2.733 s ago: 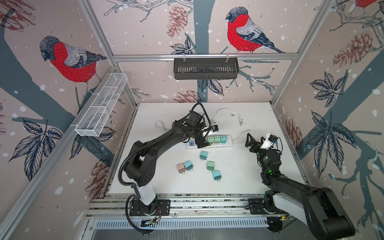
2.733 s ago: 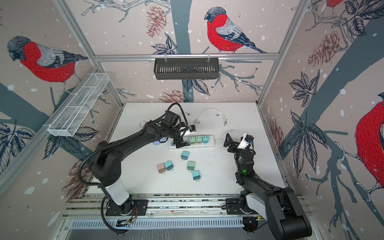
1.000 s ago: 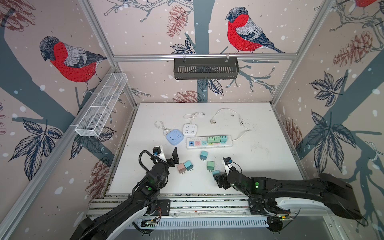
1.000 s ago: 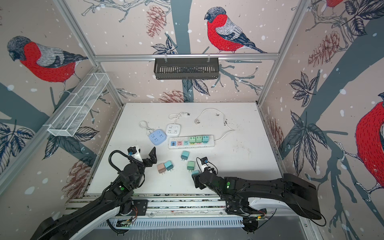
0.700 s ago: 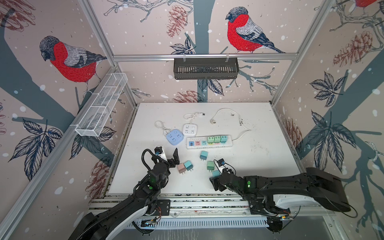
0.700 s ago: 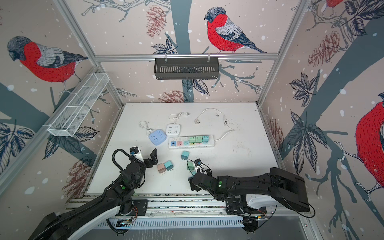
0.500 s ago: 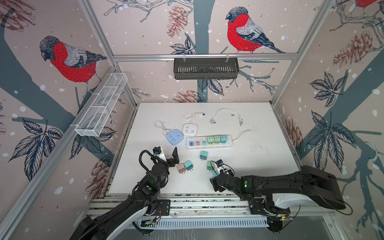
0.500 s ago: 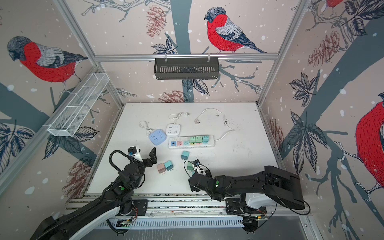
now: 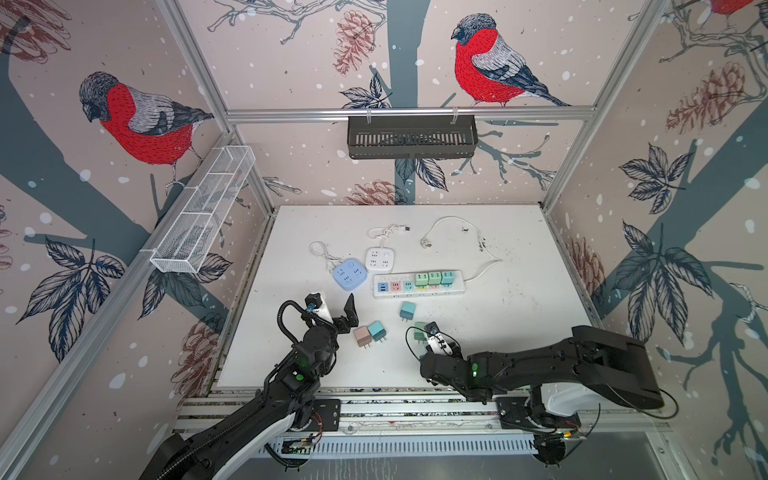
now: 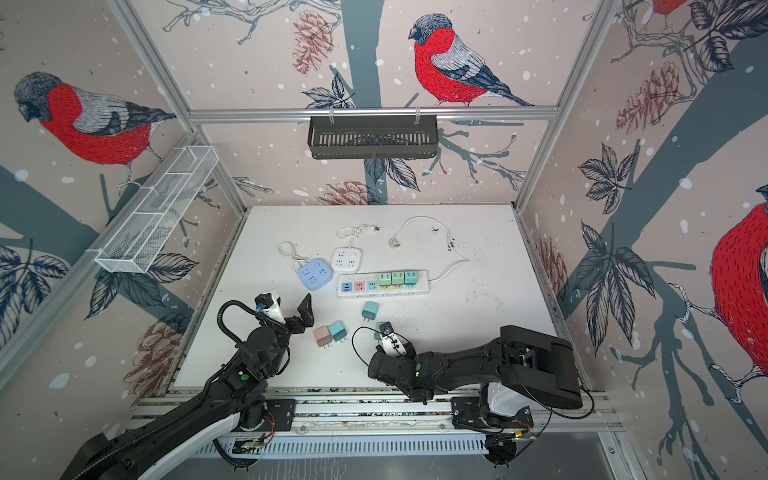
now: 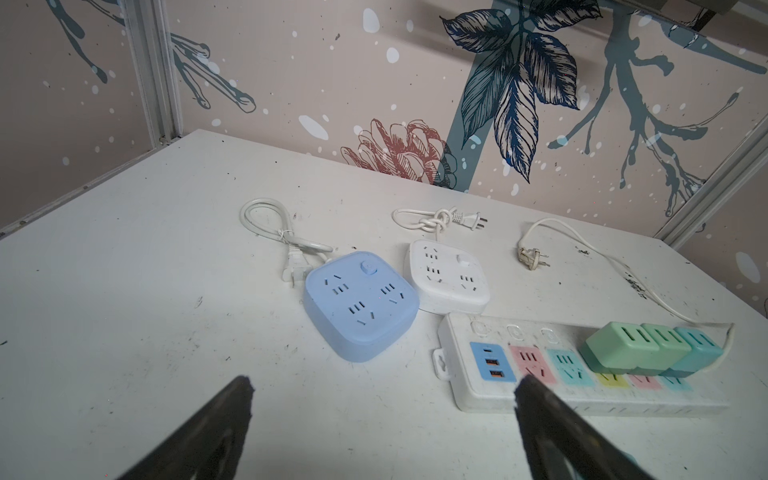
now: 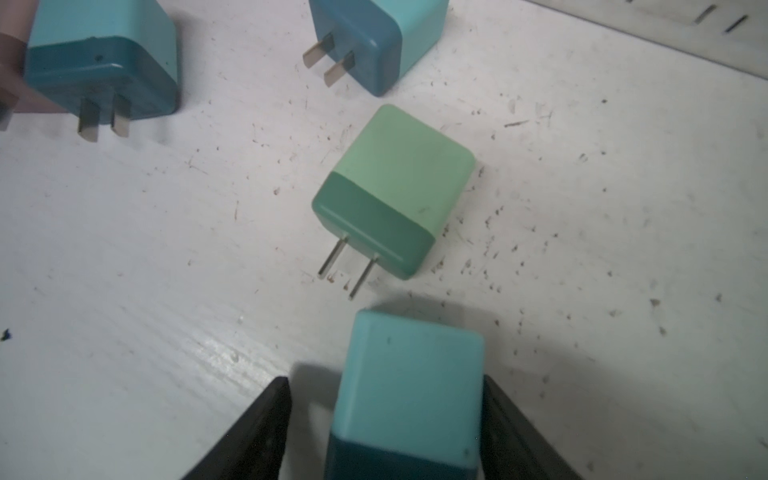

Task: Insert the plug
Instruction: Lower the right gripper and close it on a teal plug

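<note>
Teal plug (image 12: 409, 390) lies on the white table (image 9: 519, 332), close to the front edge and about midway along it. Its dark prong end faces the wrist camera, so the prongs are hidden.

Right gripper (image 12: 385, 382) straddles this plug. One finger (image 12: 505, 419) sits against the side of the plug. The opposite finger (image 12: 266, 419) stands clear of it, with a strip of table visible between them. The jaws are therefore open around the plug, not clamped on it.

Left gripper (image 9: 337, 309) stands over the front-left part of the table. Its jaws are spread wide and hold nothing.

Power strip (image 9: 417, 284) lies near the table centre, parallel to the front edge. Three plugs (image 9: 434, 277) are seated in a row at its right end. The sockets at its left end are bare.

Loose items between the strip and the front edge:
- Green plug (image 12: 395, 187), just beyond the straddled plug, lying on its side.
- A second teal plug (image 9: 407, 309), nearer the strip.
- Pink plug (image 9: 362, 334) and a third teal plug (image 9: 377, 330), side by side and touching.

Blue socket block (image 9: 350, 273) and white socket block (image 9: 379, 259) sit left of the strip.
</note>
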Available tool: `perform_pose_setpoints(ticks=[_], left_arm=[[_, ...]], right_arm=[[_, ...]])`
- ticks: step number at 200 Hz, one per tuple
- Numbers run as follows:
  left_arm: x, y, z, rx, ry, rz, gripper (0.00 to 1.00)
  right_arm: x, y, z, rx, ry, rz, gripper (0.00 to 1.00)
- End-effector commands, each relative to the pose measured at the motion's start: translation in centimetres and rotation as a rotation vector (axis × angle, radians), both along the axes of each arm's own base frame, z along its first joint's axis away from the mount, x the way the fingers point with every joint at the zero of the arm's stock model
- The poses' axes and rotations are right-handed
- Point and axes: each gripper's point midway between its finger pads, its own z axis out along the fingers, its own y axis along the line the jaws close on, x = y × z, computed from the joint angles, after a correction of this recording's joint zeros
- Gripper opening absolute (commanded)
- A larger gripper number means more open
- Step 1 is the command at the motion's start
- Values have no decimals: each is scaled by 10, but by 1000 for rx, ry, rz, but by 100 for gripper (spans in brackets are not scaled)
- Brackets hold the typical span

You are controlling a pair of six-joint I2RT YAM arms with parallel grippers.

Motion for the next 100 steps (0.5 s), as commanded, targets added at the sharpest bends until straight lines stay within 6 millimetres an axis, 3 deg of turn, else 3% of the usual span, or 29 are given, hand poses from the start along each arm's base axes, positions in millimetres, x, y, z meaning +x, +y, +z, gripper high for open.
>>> perform_pose_setpoints(ticks=[1, 51, 100], left_arm=[[-2, 5, -4, -17, -11, 22, 98], [-2, 3, -4, -15, -14, 8, 98], [-3, 4, -4, -18, -17, 11, 98]], right_arm=[[-3, -19, -15, -101, 23, -27, 60], [-4, -19, -19, -72, 33, -43, 32], [2, -15, -5, -34, -9, -47, 25]])
